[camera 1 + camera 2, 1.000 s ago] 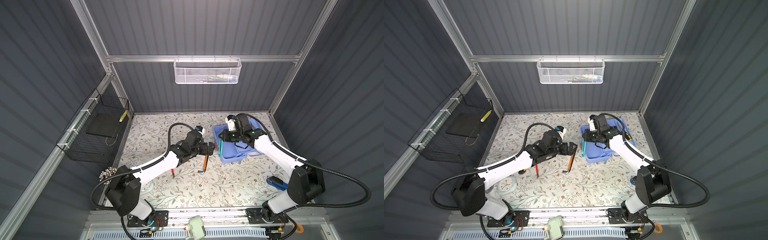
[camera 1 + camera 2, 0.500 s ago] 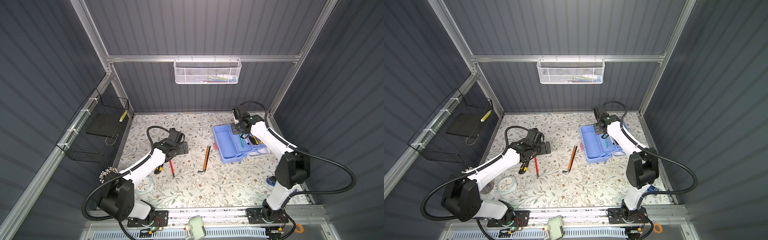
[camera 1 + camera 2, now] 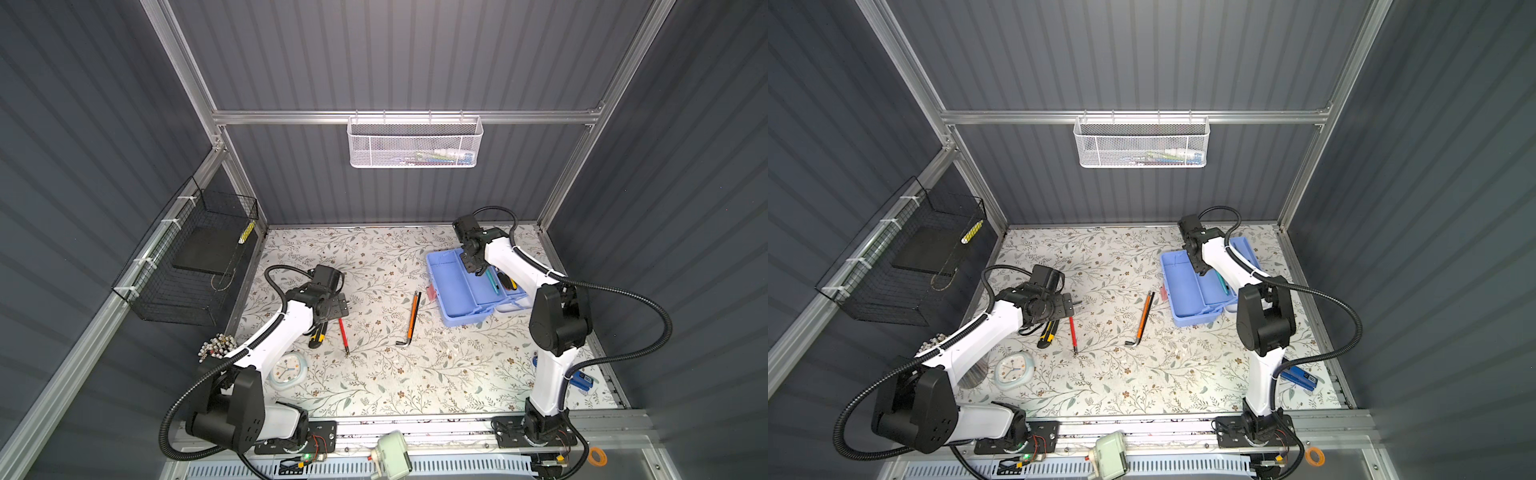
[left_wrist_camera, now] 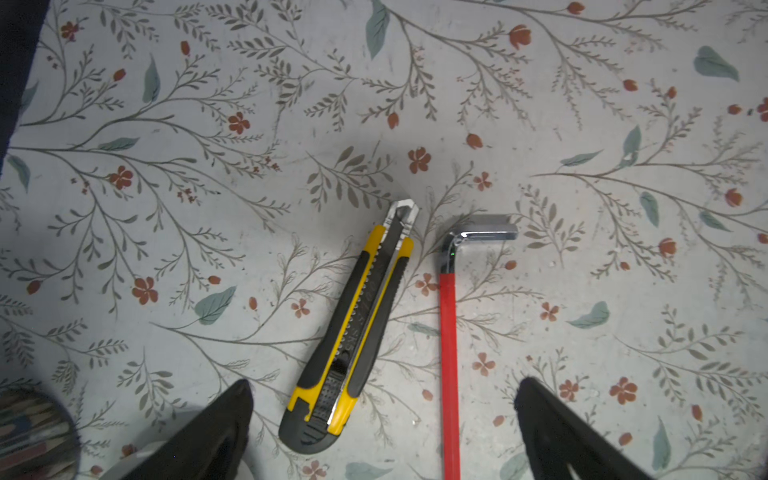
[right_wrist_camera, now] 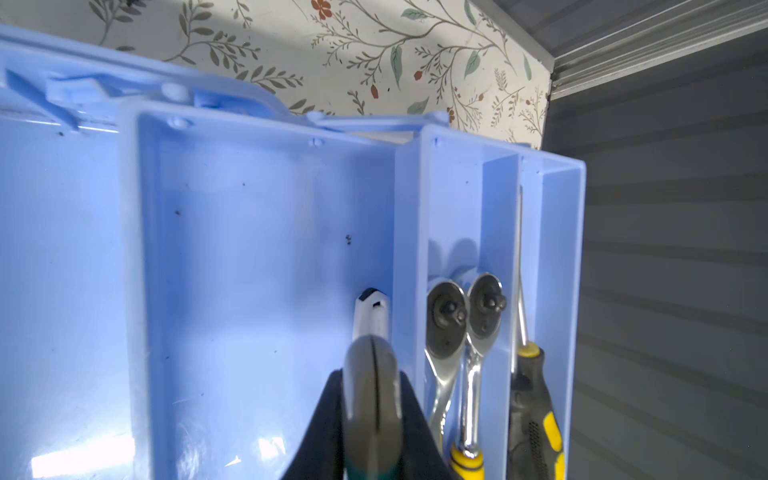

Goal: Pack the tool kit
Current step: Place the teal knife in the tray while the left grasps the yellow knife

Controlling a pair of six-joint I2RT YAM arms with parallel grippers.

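Pulled back, my left tool (image 4: 384, 386) gapes empty over the yellow knife (image 4: 357, 328); my right tool (image 5: 372, 374) clamps the teal knife (image 5: 371, 316) over the box (image 5: 249, 249).

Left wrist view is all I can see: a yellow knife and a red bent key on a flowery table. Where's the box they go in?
Observer: The blue tool kit lies open on the right side of the table, apart from those two.
Operator: Anything in it already?
Observer: Two ratchets and a black-yellow screwdriver lie in its narrow divided tray.
Operator: What's the other arm doing?
Observer: The right gripper is shut on a teal utility knife at the middle tray.
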